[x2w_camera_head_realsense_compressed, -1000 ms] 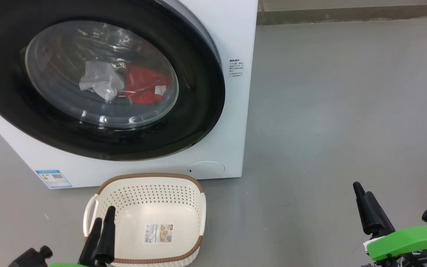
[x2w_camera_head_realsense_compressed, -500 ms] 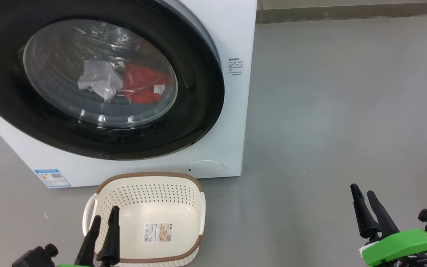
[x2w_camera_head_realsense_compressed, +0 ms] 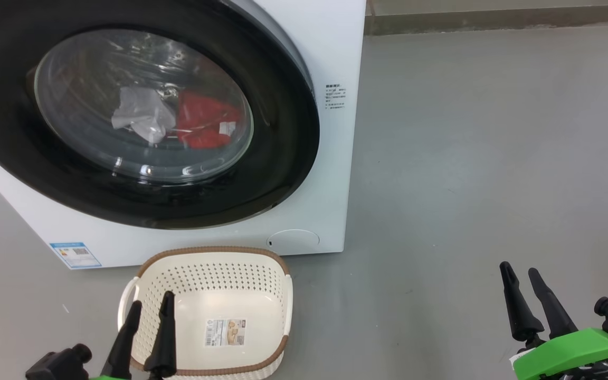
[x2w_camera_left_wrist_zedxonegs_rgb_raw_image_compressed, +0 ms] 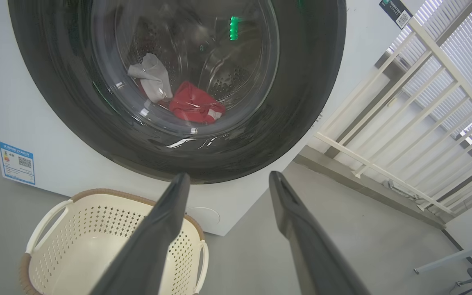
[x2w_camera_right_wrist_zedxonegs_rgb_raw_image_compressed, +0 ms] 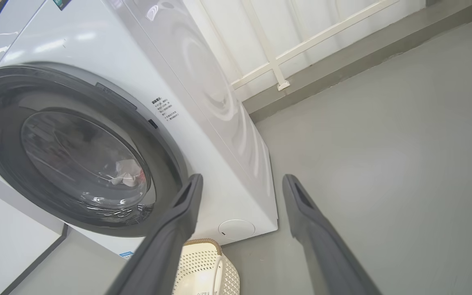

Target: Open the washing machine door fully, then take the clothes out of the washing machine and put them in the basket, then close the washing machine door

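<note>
The white washing machine (x2w_camera_head_realsense_compressed: 330, 158) fills the upper left of the head view. Its door (x2w_camera_head_realsense_compressed: 283, 132), black-rimmed with a glass window, lies flat against the front. Behind the glass are the clothes, a red piece (x2w_camera_head_realsense_compressed: 203, 126) and a white piece (x2w_camera_head_realsense_compressed: 140, 119), also seen as clothes (x2w_camera_left_wrist_zedxonegs_rgb_raw_image_compressed: 195, 108) in the left wrist view. On the floor below the door stands the cream basket (x2w_camera_head_realsense_compressed: 209, 256), holding nothing but its label. My left gripper (x2w_camera_head_realsense_compressed: 152, 300) hovers open over the basket's left side. My right gripper (x2w_camera_head_realsense_compressed: 518, 268) is open over bare floor to the right, well away from the machine.
Grey floor (x2w_camera_head_realsense_compressed: 467, 184) stretches right of the machine. A low kerb (x2w_camera_head_realsense_compressed: 494, 18) runs along the back, with a white railing (x2w_camera_left_wrist_zedxonegs_rgb_raw_image_compressed: 404, 135) above it. A blue sticker (x2w_camera_head_realsense_compressed: 75, 254) marks the machine's lower left corner.
My left gripper has drifted slightly right over the basket, its fingers now seen further apart. The right gripper has turned, so both its fingers show separately.
</note>
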Controlling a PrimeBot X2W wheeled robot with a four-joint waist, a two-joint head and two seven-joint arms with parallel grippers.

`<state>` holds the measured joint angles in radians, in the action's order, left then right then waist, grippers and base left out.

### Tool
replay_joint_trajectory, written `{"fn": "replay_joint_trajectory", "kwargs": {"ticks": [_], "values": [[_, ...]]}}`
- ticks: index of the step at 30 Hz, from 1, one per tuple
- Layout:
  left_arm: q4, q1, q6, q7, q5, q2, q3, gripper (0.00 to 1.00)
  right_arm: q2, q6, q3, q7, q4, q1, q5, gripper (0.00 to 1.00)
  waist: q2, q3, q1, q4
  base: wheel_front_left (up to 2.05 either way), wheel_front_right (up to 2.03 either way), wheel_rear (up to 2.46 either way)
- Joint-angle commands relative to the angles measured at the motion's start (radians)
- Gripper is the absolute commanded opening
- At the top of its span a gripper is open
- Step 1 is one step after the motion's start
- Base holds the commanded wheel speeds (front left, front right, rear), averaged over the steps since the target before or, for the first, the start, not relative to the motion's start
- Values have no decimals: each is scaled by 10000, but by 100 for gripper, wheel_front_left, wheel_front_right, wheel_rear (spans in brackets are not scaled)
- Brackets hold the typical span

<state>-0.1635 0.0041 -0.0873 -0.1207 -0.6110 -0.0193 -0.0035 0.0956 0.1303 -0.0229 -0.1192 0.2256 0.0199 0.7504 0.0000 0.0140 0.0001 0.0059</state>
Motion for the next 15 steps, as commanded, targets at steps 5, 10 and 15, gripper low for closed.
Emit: {"fn": "replay_joint_trajectory", "kwargs": {"ticks": [5, 10, 15], "values": [[407, -9, 125, -261, 795, -195, 145, 100, 273, 3, 132, -272, -286, 56, -541, 100, 0, -27, -1, -16, 0, 0, 0], [438, 14, 169, -408, 1420, -209, 111, 100, 348, 3, 194, -419, -299, 85, -1010, 100, 0, -37, -1, -39, 0, 0, 0], [489, 42, 221, -555, 2036, -224, 99, 100, 384, 3, 246, -567, -285, 123, -1435, 100, 0, -46, -1, -65, 0, 0, 0]]}}
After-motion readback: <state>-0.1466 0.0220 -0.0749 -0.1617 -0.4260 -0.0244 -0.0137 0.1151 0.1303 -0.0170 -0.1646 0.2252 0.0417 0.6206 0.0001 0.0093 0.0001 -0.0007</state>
